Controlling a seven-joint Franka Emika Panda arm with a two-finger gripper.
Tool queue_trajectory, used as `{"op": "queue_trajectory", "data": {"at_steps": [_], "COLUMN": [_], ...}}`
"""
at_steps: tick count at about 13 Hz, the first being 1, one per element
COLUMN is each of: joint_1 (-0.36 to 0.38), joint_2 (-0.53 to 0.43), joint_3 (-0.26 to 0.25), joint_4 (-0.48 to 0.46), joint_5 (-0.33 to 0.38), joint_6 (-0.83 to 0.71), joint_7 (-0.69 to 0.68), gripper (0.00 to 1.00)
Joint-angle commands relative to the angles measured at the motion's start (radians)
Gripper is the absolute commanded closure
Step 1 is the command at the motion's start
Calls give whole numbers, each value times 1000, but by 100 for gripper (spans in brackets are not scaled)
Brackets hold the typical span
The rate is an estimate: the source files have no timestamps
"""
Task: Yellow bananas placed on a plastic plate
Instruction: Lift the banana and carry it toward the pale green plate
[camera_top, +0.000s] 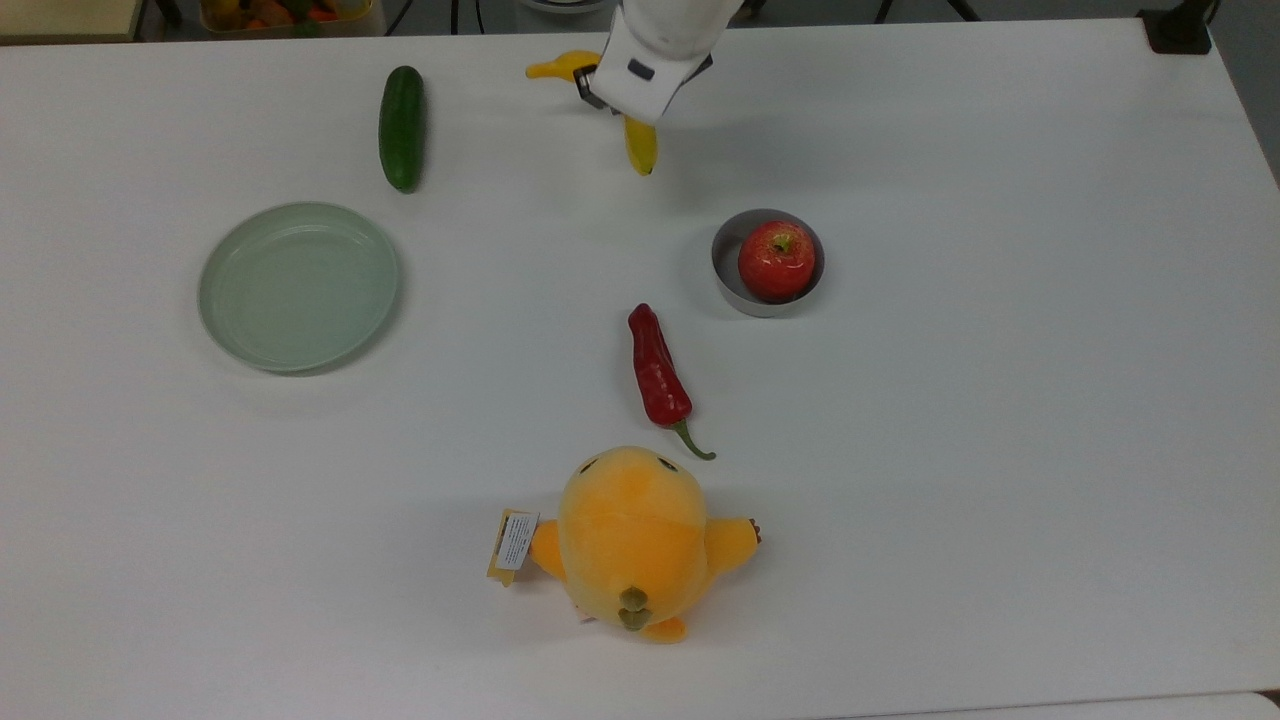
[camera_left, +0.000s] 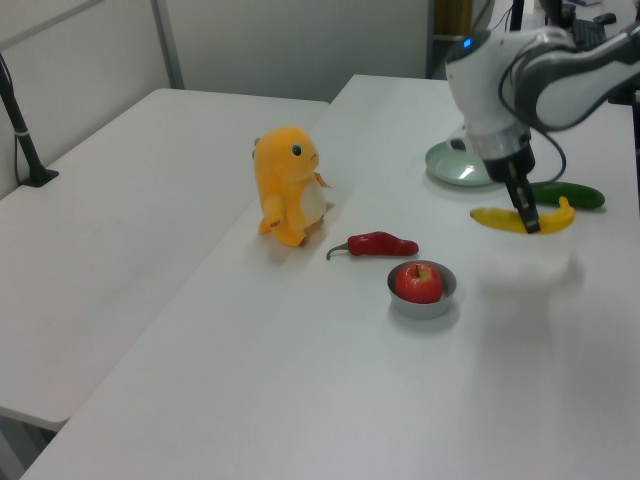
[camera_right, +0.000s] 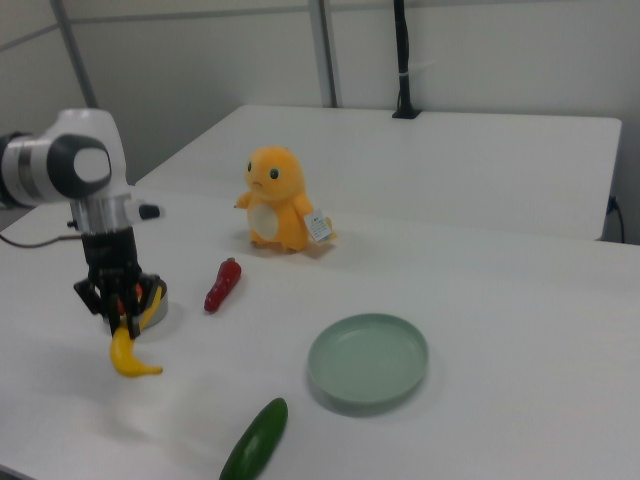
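Observation:
The yellow banana (camera_left: 497, 216) hangs in the air above its shadow on the white table, with my gripper (camera_left: 527, 219) shut on its middle. In the top view the banana (camera_top: 641, 146) sticks out on both sides of the white hand near the far table edge. The right view has the banana (camera_right: 128, 358) drooping below the fingers (camera_right: 110, 303). The pale mint-green plastic plate (camera_top: 298, 287) lies empty toward the top view's left, well apart from the gripper; it also shows as the plate (camera_right: 368, 358) in the right view.
A dark green cucumber (camera_top: 402, 127) lies between banana and plate in the top view. A grey bowl (camera_top: 722, 262) holds a red apple (camera_top: 777, 260). A red pepper (camera_top: 658, 372) and an orange plush chick (camera_top: 632, 540) sit nearer the front.

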Motion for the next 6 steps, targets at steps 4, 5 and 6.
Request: {"op": "queue_trajectory", "data": {"at_steps": [4,5,6], "joint_1": [-32,-32,-32], "joint_2": [-6,-6,-6], "joint_3": [-53,-75,-95], "joint_4": [271,285,296], "joint_5": [77,81,88], "joint_6": [-187,-185,-185], "joint_7": [-11,-12,-14], "gripper": [100,100,100]}}
